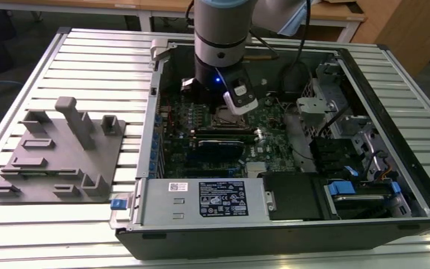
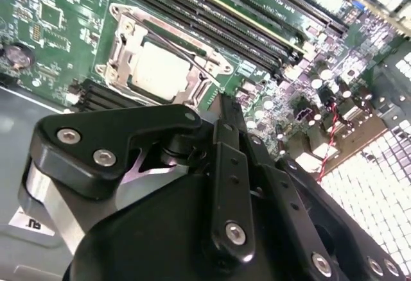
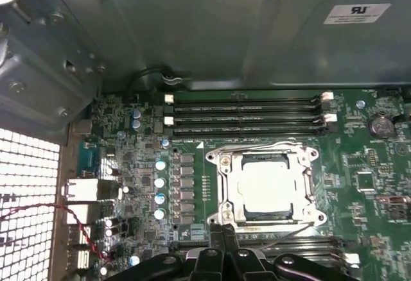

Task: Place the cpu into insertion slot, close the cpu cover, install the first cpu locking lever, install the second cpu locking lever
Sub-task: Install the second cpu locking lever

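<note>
At the exterior view's left, a grey moulded fixture (image 1: 58,154) with pegs and pockets lies on the slatted metal table (image 1: 88,61), well apart from the open computer case (image 1: 290,213) that takes up the middle and right of the frame. The arm (image 1: 223,33) comes straight down from the top centre of that frame into the case, its wrist upright and a blue light showing on it, and ends just above the green motherboard (image 1: 275,140). The cpu (image 3: 266,185) sits in the insertion slot (image 3: 226,167), its pale silvery top showing through the window of the cpu cover (image 3: 308,194), which lies flat and closed over it; thin wire levers run along two edges of the frame, though whether they are latched I cannot tell. In the first wrist view the socket lies right of centre, with the long black memory slots (image 3: 247,117) above it, and the gripper (image 3: 223,233) sits at the bottom centre, its fingertips just beside the socket's near edge. The fingers (image 3: 218,236) look pressed together with no gap between them, and they pinch nothing. In the second wrist view the gripper's black linkages crowd the lower frame, the tip again reaching to the socket's corner.
</note>
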Robot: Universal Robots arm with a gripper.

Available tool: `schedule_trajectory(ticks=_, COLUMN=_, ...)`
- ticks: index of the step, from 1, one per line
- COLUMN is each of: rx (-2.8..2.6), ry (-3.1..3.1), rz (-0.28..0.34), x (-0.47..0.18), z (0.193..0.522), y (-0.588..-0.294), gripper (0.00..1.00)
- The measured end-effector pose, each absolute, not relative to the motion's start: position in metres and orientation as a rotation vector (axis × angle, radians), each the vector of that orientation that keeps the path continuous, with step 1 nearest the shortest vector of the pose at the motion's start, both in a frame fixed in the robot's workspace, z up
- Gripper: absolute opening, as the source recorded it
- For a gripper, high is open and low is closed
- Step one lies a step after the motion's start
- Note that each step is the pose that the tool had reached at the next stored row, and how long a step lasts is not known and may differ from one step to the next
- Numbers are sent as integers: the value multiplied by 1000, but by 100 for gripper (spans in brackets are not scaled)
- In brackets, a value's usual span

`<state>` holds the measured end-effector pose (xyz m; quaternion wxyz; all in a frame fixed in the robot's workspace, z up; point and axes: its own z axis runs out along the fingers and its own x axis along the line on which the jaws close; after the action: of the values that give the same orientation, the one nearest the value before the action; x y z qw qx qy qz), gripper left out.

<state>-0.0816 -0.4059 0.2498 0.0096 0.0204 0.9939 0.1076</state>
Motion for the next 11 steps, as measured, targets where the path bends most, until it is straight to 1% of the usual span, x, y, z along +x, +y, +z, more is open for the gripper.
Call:
schedule_trajectory(ticks=7, rx=74, ry=3110, rz=249, x=-74, z=250, y=-406, gripper=10)
schedule_trajectory(ticks=11, rx=77, ry=3110, rz=236, x=-72, z=248, y=-406, gripper=10)
